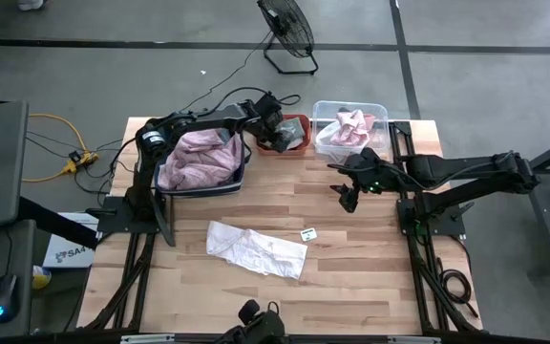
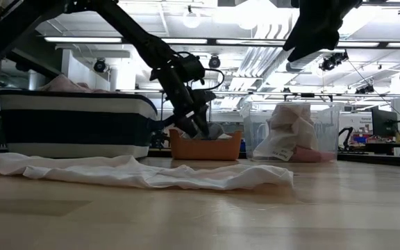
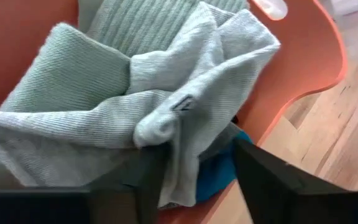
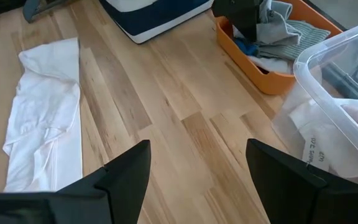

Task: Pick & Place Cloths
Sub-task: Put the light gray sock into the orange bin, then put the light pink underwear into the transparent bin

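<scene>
Seen from above, we find the left gripper (image 1: 277, 134) lowered into the small orange bin (image 1: 301, 122) at the table's (image 1: 351, 277) twelve o'clock edge. Its wrist camera shows both dark fingers (image 3: 263, 180) parted, a fold of the grey-green cloth (image 3: 129, 93) hanging between them; we see no firm pinch on it. A scrap of blue-teal fabric (image 3: 219, 174) peeks out beneath that cloth, against the orange wall.

Just beside the orange bin, toward nine o'clock, we see the navy-and-white basket (image 1: 203, 184) filled with the large pale pink cloth (image 1: 199, 158). Toward three o'clock of the orange bin stands the clear plastic tub (image 1: 325, 107), holding a crumpled pink-and-white cloth (image 1: 351, 126).

The white cloth (image 1: 256, 250) lies spread out near the centre of the table, toward six o'clock of the basket and well apart from all three containers. A small tag (image 1: 307, 233) rests on the wood just off its three o'clock end. From table height, we see this cloth (image 2: 137, 172) stretched long and low in front of the basket (image 2: 75, 125), with the orange bin (image 2: 205, 146) and clear tub (image 2: 325, 118) behind it.

The right gripper (image 1: 349, 195) hangs above bare wood at about two o'clock from the white cloth, near the clear tub. Its fingers (image 4: 126, 171) stand apart and empty in its wrist view.
</scene>
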